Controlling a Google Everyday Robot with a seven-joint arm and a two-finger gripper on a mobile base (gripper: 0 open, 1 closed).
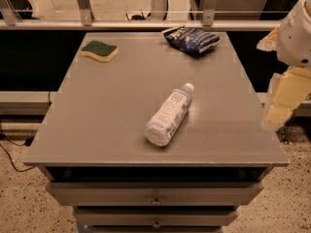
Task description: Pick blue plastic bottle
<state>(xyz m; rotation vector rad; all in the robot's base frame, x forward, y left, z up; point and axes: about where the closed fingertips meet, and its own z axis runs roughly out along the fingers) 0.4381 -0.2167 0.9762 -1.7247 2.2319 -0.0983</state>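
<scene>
The blue plastic bottle [168, 114] lies on its side on the grey table [97, 120], right of the middle. Its white cap points to the far right and its base points toward the front edge. A light label with a small dark square logo faces up. My gripper [283, 98] hangs off the table's right edge, to the right of the bottle and apart from it. It holds nothing that I can see. The white arm [297, 33] rises above it at the frame's right side.
A dark blue crinkled snack bag [191, 39] lies at the table's far right. A yellow sponge with a green top [99, 50] lies at the far left. Drawers [155, 194] sit under the tabletop. A railing [146, 24] runs behind the table.
</scene>
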